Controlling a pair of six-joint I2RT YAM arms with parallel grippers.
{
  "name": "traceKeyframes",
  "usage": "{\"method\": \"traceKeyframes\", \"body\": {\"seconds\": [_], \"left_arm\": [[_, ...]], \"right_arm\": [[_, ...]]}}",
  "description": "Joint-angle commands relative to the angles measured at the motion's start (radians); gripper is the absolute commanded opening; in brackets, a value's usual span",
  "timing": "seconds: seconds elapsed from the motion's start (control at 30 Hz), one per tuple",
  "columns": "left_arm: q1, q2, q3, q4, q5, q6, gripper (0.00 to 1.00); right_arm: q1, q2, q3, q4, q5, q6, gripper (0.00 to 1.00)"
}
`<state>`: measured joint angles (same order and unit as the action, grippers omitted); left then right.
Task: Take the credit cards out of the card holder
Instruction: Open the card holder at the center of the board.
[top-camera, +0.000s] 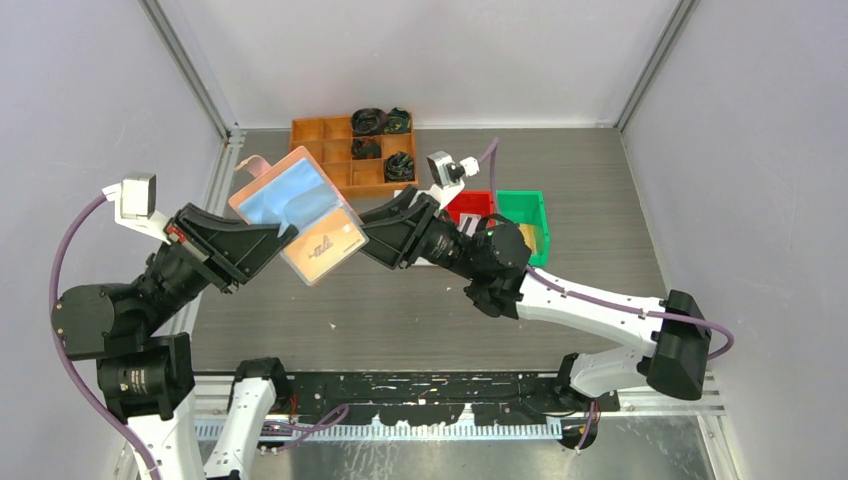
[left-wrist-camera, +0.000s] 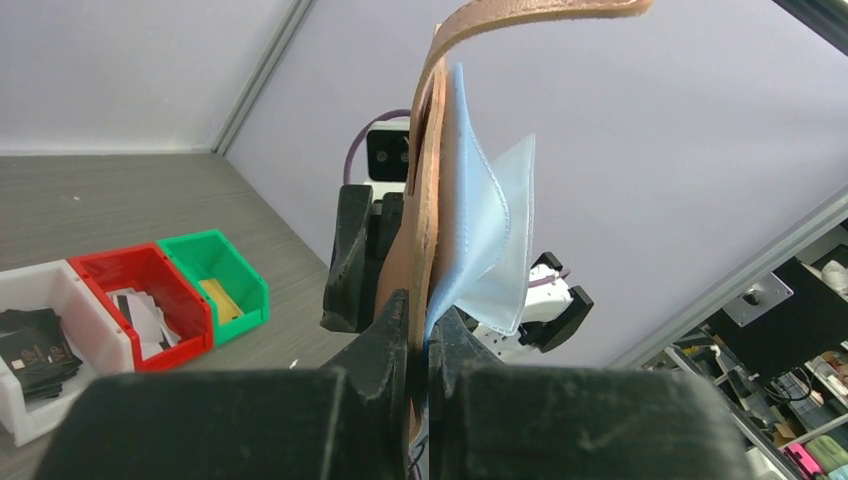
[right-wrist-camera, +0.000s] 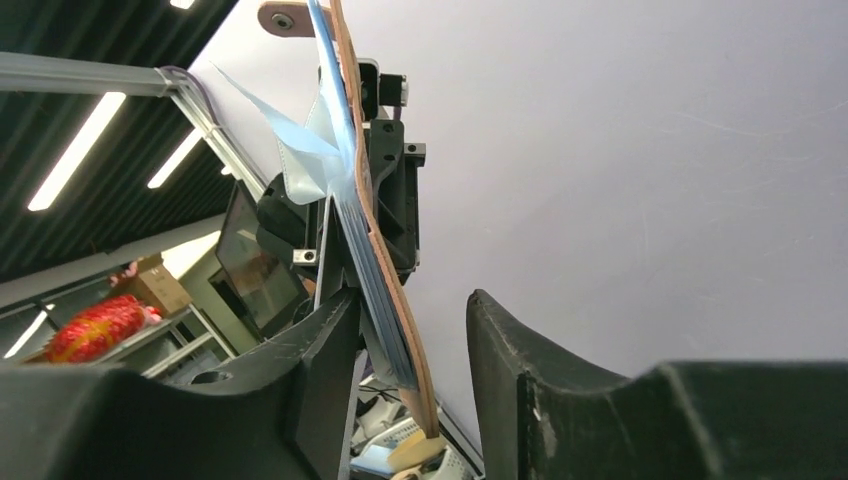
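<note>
The card holder (top-camera: 288, 196) hangs open in the air above the table's left half, light blue lining up, its strap tab (top-camera: 250, 165) at the far end. My left gripper (top-camera: 283, 236) is shut on its near edge; the left wrist view has the holder (left-wrist-camera: 425, 200) edge-on, pinched in that gripper (left-wrist-camera: 421, 306). A tan-orange face with a dark mark (top-camera: 327, 247) covers its lower half; card or pocket, I cannot tell. My right gripper (top-camera: 367, 233) is open, fingers on either side of the holder's edge (right-wrist-camera: 390, 300), which leans on one finger (right-wrist-camera: 335, 330). Credit cards (left-wrist-camera: 140, 308) lie in the bins.
An orange compartment tray (top-camera: 318, 133) with black coiled bundles stands at the back. Right of the middle sit a red bin (top-camera: 470, 206) and a green bin (top-camera: 524, 212) with a yellow card; the left wrist view adds a white bin (left-wrist-camera: 50, 285) with dark cards.
</note>
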<state>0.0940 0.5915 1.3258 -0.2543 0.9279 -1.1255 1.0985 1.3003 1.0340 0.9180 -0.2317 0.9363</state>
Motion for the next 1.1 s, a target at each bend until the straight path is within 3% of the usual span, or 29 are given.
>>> {"method": "traceKeyframes", "body": {"seconds": [0.0,0.07,0.1,0.17,0.2,0.37,0.5,0.53,0.7,0.8,0.9,0.97,1.07], "left_arm": [[0.002,-0.012,0.013,0.026,0.016,0.009,0.00],[0.002,-0.022,-0.007,0.001,0.010,0.064,0.06],[0.002,-0.028,-0.014,-0.021,0.013,0.105,0.25],[0.001,-0.038,-0.011,-0.097,0.013,0.230,0.74],[0.001,-0.049,-0.002,-0.157,-0.007,0.306,0.80],[-0.006,-0.118,-0.024,-0.264,-0.183,0.593,0.89],[-0.008,-0.188,-0.112,-0.214,-0.140,0.761,0.92],[-0.008,-0.217,-0.150,-0.186,-0.124,0.808,0.99],[-0.002,-0.280,-0.263,-0.158,-0.144,1.040,1.00],[-0.003,-0.279,-0.298,-0.160,-0.190,1.085,1.00],[-0.003,-0.278,-0.312,-0.192,-0.148,1.095,1.00],[-0.002,-0.279,-0.318,-0.225,-0.118,1.099,1.00],[-0.002,-0.280,-0.323,-0.285,-0.088,1.121,1.00]], "right_arm": [[0.001,0.005,0.052,0.117,0.022,0.061,0.46],[0.001,0.004,0.081,0.065,-0.004,0.066,0.29],[0.001,-0.002,0.100,0.011,-0.016,0.062,0.21],[0.001,-0.027,0.127,-0.147,-0.016,0.038,0.07],[0.001,-0.044,0.143,-0.243,-0.007,0.016,0.02],[0.001,-0.102,0.351,-0.938,0.145,-0.232,0.01],[0.011,-0.023,0.578,-1.389,0.297,-0.338,0.01],[0.025,0.005,0.626,-1.459,0.342,-0.355,0.01],[0.157,0.229,0.925,-1.798,0.606,-0.432,0.01],[0.244,0.419,1.196,-2.005,0.836,-0.485,0.01],[0.292,0.602,1.492,-2.177,0.960,-0.537,0.01],[0.311,0.679,1.618,-2.211,1.004,-0.565,0.01],[0.337,0.691,1.614,-2.135,1.040,-0.610,0.01]]}}
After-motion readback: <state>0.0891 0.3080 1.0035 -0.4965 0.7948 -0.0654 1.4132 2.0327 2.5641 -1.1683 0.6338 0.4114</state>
